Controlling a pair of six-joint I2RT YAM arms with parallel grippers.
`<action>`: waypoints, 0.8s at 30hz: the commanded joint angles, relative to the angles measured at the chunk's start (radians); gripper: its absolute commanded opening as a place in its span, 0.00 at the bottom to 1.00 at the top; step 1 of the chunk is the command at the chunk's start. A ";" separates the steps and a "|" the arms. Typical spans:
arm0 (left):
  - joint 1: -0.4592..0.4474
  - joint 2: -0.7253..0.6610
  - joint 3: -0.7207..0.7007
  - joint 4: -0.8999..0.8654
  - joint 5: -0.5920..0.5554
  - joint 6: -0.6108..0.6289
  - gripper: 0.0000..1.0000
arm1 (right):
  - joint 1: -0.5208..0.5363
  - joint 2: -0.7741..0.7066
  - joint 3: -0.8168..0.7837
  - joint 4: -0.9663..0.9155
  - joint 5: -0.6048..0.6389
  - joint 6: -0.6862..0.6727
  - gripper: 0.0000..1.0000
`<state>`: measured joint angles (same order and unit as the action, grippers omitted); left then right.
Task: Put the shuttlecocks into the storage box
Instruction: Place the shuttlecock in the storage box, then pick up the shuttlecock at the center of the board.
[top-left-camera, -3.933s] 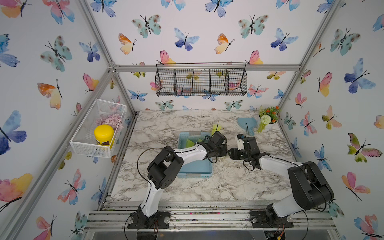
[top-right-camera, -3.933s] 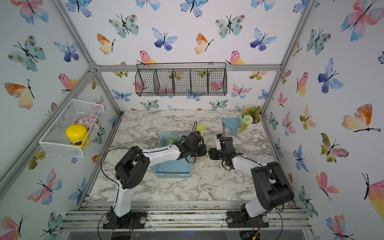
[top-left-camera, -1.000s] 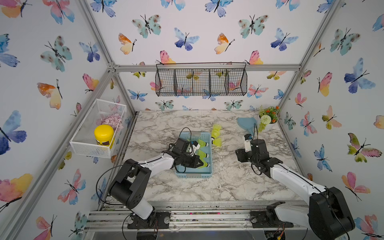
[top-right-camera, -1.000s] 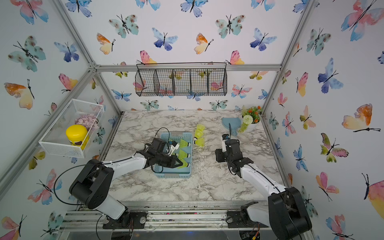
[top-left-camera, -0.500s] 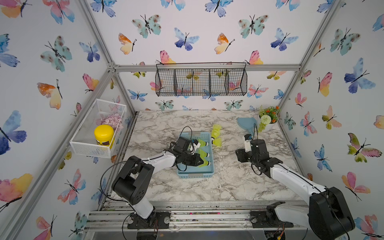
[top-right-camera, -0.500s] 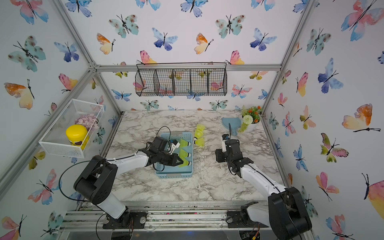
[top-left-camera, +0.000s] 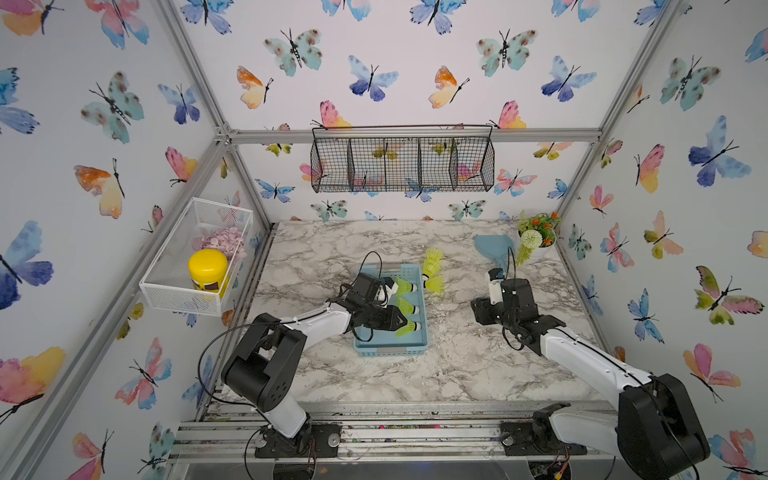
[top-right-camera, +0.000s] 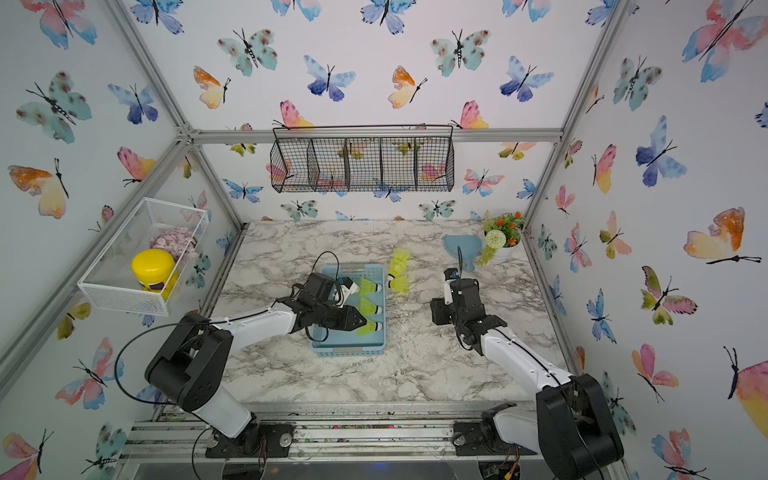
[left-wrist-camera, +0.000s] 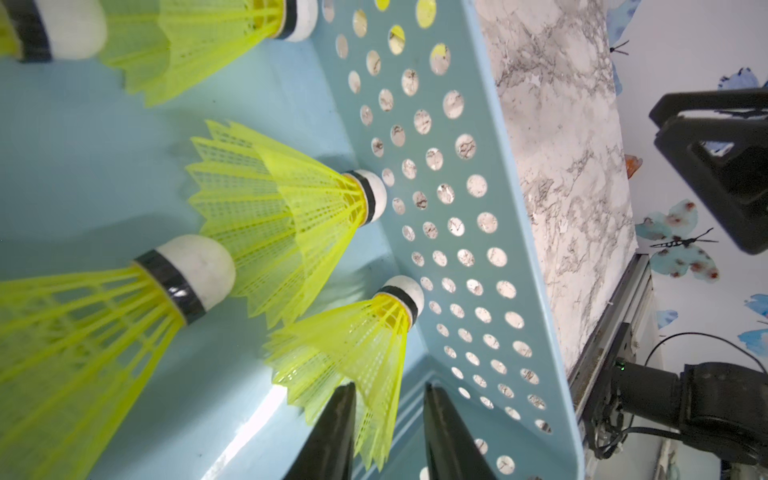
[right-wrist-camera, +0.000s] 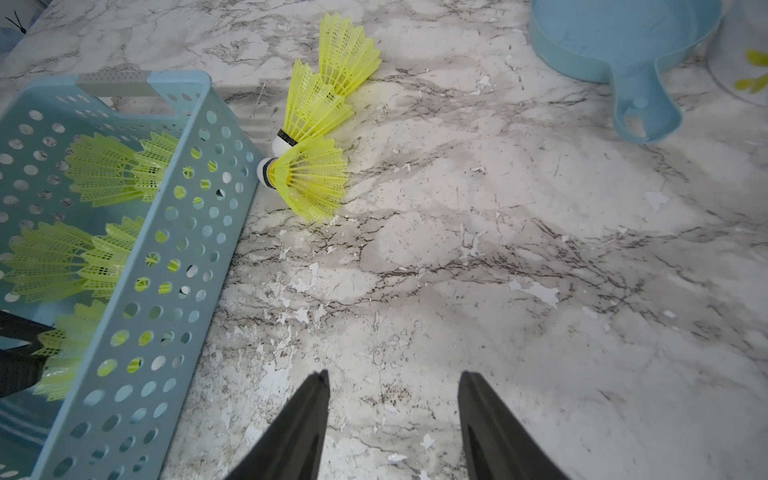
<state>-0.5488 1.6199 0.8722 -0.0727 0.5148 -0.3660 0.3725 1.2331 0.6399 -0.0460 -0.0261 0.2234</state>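
The loose shuttlecocks (top-left-camera: 435, 284) lay on the tabletop (top-left-camera: 457, 365) just right of frame centre, beside the storage box (top-left-camera: 390, 352), white tips toward it. They were nearer the right gripper (right-wrist-camera: 392, 376), whose jaws were wide and empty. On the left gripper (left-wrist-camera: 390, 386) the jaws stood narrowly parted about a shuttlecock skirt inside the box.

The shuttlecocks (left-wrist-camera: 282, 216) have neon yellow-green plastic lattice skirts, matt white rounded tips and glossy black bands. The storage box (left-wrist-camera: 83, 145) is smooth, faintly glossy light blue plastic with round-holed walls. The table (right-wrist-camera: 540, 208) has a marble-print surface, chipped in white flakes. On the far wall hangs a black wire basket (top-left-camera: 401, 166).
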 joint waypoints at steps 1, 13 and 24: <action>0.002 -0.066 -0.009 -0.015 -0.061 0.010 0.42 | -0.002 0.012 0.015 -0.020 -0.006 -0.006 0.57; 0.044 -0.244 0.058 -0.212 -0.210 0.101 0.51 | -0.002 0.103 0.050 0.030 -0.139 -0.030 0.57; 0.294 -0.374 0.144 -0.400 -0.173 0.292 0.51 | -0.003 0.341 0.203 0.135 -0.348 -0.060 0.57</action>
<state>-0.2935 1.2736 1.0069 -0.3843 0.3237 -0.1638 0.3725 1.5185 0.7792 0.0460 -0.2958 0.1875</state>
